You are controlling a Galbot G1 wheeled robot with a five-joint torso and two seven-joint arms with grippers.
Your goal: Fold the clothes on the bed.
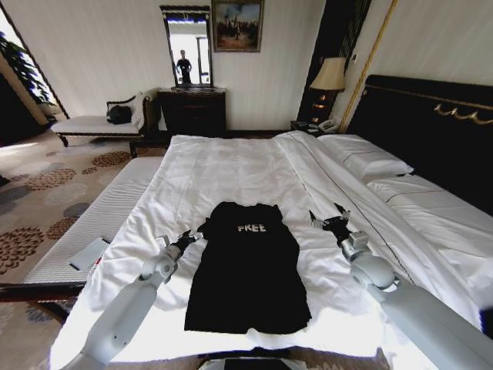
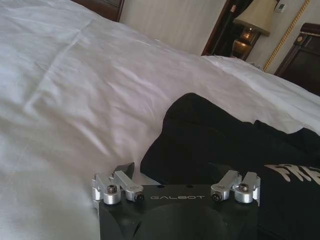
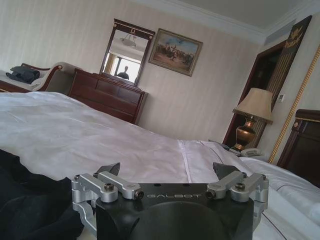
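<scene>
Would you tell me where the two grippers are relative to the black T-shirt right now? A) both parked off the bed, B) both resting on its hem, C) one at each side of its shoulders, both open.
C: the left gripper and the right gripper flank the shoulders of the T-shirt, fingers spread, over the bed.

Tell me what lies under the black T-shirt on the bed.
The black T-shirt lies flat on the white duvet of the bed. The duvet shows all around it; the part beneath is covered. The left pincer and right pincer flank it, both open.
</scene>
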